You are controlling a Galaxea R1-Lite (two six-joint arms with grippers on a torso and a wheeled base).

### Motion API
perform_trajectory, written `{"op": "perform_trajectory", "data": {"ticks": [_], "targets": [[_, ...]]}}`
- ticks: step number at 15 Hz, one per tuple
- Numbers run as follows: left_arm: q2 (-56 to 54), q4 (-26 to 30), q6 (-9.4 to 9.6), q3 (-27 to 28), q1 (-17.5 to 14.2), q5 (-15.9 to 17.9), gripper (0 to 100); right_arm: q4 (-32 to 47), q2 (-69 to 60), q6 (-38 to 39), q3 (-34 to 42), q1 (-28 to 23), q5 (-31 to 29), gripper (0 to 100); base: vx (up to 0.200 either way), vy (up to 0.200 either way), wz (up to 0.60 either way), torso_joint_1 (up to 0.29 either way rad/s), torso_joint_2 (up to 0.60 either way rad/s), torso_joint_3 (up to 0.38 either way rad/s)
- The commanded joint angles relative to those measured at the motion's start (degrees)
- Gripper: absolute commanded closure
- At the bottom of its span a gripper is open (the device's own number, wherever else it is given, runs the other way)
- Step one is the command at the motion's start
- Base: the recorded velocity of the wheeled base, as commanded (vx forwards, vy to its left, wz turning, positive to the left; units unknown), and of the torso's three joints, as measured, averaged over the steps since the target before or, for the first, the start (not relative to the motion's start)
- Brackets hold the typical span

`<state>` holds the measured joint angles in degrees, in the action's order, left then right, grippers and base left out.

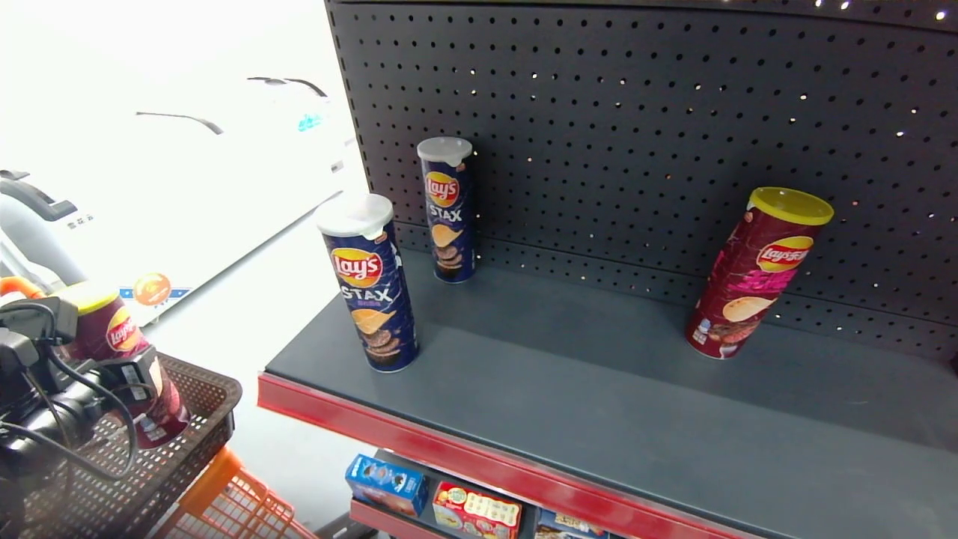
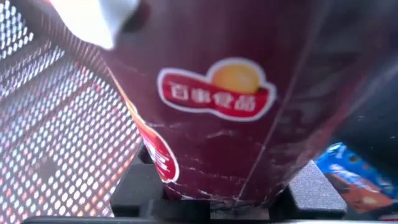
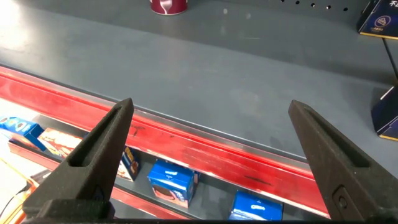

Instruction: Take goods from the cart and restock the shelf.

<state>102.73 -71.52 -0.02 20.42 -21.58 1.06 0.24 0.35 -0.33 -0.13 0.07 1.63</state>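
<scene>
A: Low down, you have a blue box [image 1: 386,483] lying just beside a red-and-white box [image 1: 477,511].

B: Look to your left too: a white unit [image 1: 224,150] carries a round orange sticker [image 1: 152,288], and pale floor [image 1: 247,329] runs in front of it.

A: From the right wrist you see two more blue packs [image 3: 173,182] [image 3: 254,205], side by side but apart.

B: You also get two navy boxes [image 3: 378,18] [image 3: 387,112], near each other and both cut off at the edge.

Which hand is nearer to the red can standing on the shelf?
Right. The right hand is open before the shelf edge, facing the red can across it. The left hand is beyond the shelf's left end, over the basket, holding a second can.
</scene>
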Motion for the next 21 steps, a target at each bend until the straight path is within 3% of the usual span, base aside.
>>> {"op": "perform_trajectory", "data": {"ticks": [1, 4, 5, 8, 10, 12, 15, 19, 21], "targets": [[-8.7, 5.0, 0.02, 3.2, 2.7, 1.3, 100, 0.0, 0.0, 0.0, 0.0, 0.0, 0.0, 0, 0.0, 0.0, 0.0, 0.0, 0.0, 0.0], [-13.0, 8.5, -0.06, 4.3, 5.8, 1.9, 100, 0.0, 0.1, 0.0, 0.0, 0.0, 0.0, 0, 0.0, 0.0, 0.0, 0.0, 0.0, 0.0], [-16.5, 11.5, -0.06, 5.3, 8.7, 1.9, 100, 0.0, 0.1, 0.0, 0.0, 0.0, 0.0, 0, 0.0, 0.0, 0.0, 0.0, 0.0, 0.0], [-21.5, 17.0, -0.06, 5.5, 13.2, 1.9, 100, 0.0, 0.0, 0.0, 0.0, 0.0, 0.0, 0, 0.0, 0.0, 0.0, 0.0, 0.0, 0.0], [-24.6, 18.3, -0.06, 5.6, 16.7, 2.0, 100, 0.0, 0.1, 0.0, 0.0, 0.0, 0.0, 0, 0.0, 0.0, 0.0, 0.0, 0.0, 0.0], [-25.3, 18.4, -0.06, 5.9, 17.9, 1.8, 100, 0.0, 0.1, 0.0, 0.0, 0.0, 0.0, 0, 0.0, 0.0, 0.0, 0.0, 0.0, 0.0], [-29.2, 18.7, 0.02, 5.4, 24.5, 1.6, 100, 0.0, 0.1, 0.0, 0.0, 0.0, 0.0, 0, 0.0, 0.0, 0.0, 0.0, 0.0, 0.0], [-31.9, 23.7, 2.13, 5.9, 26.9, 1.8, 100, 0.0, 0.0, 0.0, 0.0, 0.0, 0.0, 0, 0.0, 0.0, 0.0, 0.0, 0.0, 0.0], [-33.2, 26.3, 2.05, 6.6, 31.7, 1.8, 100, 0.0, 0.1, 0.0, 0.0, 0.0, 0.0, 0, 0.0, 0.0, 0.0, 0.0, 0.0, 0.0]]}}
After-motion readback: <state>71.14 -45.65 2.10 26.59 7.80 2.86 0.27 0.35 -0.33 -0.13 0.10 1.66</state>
